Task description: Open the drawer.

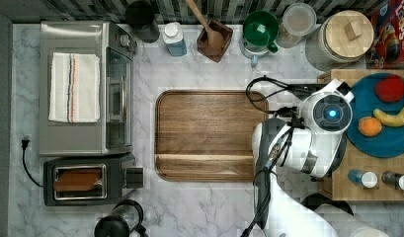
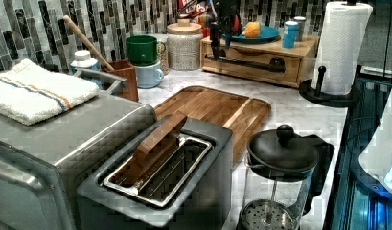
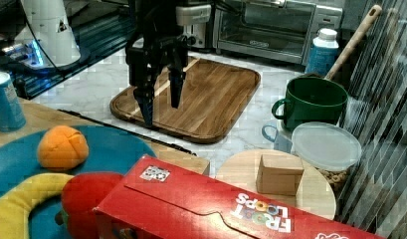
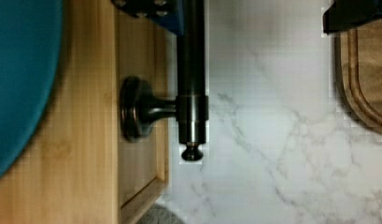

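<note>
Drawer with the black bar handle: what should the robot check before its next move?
1. Tool open: ok, fingers spread.
2. Handle between the two fingers: not yet, it sits under the left finger's inner edge in the wrist view.
3. Fingers low enough to close on the bar: not yet, still too high.
4. Drawer not yet pulled out: ok, front looks flush.
5. Room to pull: ok, bare marble counter lies between the drawer and the cutting board.
</note>
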Motion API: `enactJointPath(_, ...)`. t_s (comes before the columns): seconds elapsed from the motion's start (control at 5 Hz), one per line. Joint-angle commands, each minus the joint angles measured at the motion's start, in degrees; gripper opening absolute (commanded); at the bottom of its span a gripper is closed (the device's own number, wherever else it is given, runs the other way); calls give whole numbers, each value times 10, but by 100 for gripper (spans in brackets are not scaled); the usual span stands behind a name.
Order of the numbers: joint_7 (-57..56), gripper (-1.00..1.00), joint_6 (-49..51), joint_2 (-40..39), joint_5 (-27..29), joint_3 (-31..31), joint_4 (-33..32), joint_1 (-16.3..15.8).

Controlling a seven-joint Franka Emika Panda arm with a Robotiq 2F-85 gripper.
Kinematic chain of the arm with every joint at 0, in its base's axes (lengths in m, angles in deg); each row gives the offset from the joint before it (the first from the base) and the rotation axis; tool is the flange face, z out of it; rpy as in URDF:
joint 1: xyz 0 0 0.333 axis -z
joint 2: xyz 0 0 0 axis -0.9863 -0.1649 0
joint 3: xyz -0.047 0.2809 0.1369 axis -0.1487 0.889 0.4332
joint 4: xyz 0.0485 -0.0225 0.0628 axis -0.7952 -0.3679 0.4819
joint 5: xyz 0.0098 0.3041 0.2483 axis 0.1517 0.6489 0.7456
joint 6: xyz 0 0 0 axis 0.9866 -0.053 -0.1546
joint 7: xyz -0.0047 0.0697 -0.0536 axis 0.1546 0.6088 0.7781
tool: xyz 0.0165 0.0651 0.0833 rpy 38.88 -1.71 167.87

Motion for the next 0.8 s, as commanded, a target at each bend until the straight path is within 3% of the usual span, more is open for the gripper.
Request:
enactJointPath(0.2, 14, 100, -55, -5, -18, -18, -27, 13)
enactJointPath(0.6, 28, 100, -69, -16, -34, -24, -30, 14)
enactJointPath(0.8, 23, 100, -67, -30, -3, -10, -28, 14)
